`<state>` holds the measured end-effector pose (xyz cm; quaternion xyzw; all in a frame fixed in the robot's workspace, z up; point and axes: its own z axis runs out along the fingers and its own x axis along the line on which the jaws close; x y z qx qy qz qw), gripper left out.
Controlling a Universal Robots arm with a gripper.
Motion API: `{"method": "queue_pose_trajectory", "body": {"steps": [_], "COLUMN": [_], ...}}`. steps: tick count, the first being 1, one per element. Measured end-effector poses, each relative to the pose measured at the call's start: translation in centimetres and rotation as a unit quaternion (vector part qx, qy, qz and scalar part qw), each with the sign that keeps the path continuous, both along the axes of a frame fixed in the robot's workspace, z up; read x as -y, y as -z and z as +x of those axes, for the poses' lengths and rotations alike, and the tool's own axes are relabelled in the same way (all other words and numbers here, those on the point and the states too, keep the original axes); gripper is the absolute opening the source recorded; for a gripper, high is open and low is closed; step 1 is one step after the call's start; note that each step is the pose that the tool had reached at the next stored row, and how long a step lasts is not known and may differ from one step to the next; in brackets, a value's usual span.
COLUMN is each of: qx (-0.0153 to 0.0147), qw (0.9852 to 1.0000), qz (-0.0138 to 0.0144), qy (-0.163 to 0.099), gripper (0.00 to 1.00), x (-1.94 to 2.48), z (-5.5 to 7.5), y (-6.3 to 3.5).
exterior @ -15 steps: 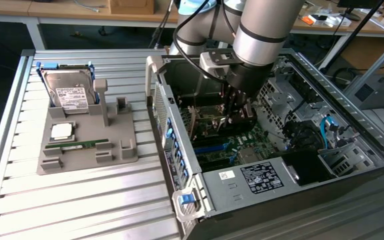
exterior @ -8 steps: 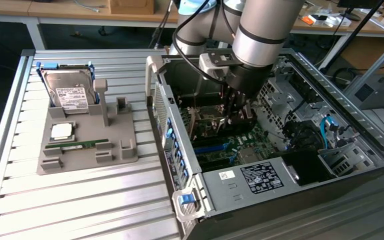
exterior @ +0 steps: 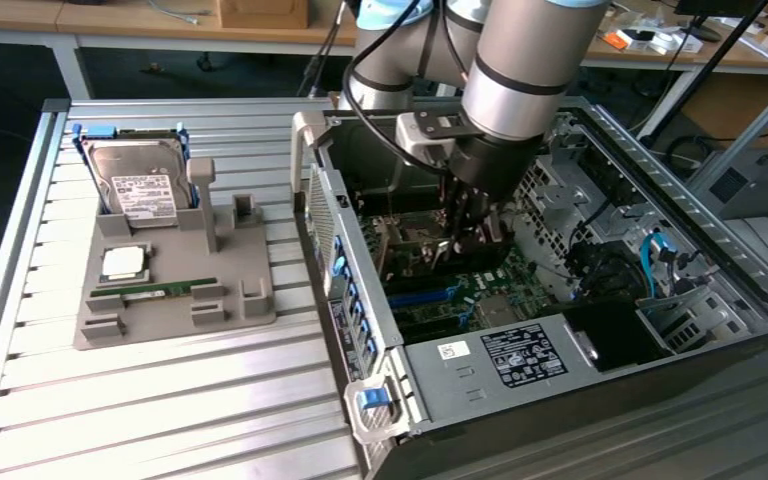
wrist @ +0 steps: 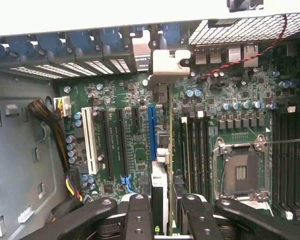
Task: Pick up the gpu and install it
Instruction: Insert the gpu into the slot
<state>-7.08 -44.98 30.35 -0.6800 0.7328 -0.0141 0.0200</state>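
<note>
GPU card (exterior: 468,240), seen from its broad side in the exterior view, sits at the centre of the frame between the gripper's (exterior: 471,243) dark fingers, low inside the open computer case (exterior: 704,190). The arm (exterior: 524,70) comes in from the top centre and points steeply down into the case, its grey wrist just above the motherboard (exterior: 458,290). At the left of the frame a grey holder tray (exterior: 177,300) rests on the slatted table (exterior: 157,400), carrying a hard drive (exterior: 141,185), a small square chip (exterior: 123,262) and a green memory stick (exterior: 157,289).

In the wrist view the gripper (wrist: 167,220) fills the bottom centre — its black fingers (wrist: 139,215) stand partly closed, pinching the gpu (wrist: 160,190) on its two faces. The card runs as a thin upright strip from the fingers toward the frame's middle, hanging over the motherboard (wrist: 230,100) beside the blue slot (wrist: 151,130). Whether its edge touches a slot cannot be told. An empty processor socket (wrist: 241,172) lies to the lower right, and a white slot (wrist: 89,142) to the left.
</note>
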Motion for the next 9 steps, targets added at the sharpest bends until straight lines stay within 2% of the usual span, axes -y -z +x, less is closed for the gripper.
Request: {"method": "queue_pose_trajectory", "body": {"steps": [9], "qx": [0.0000], "qw": [1.0000], "qz": [0.0000], "qy": [0.000], "gripper": [0.27], "x": [0.21], "z": [-0.26], "y": [0.75]}}
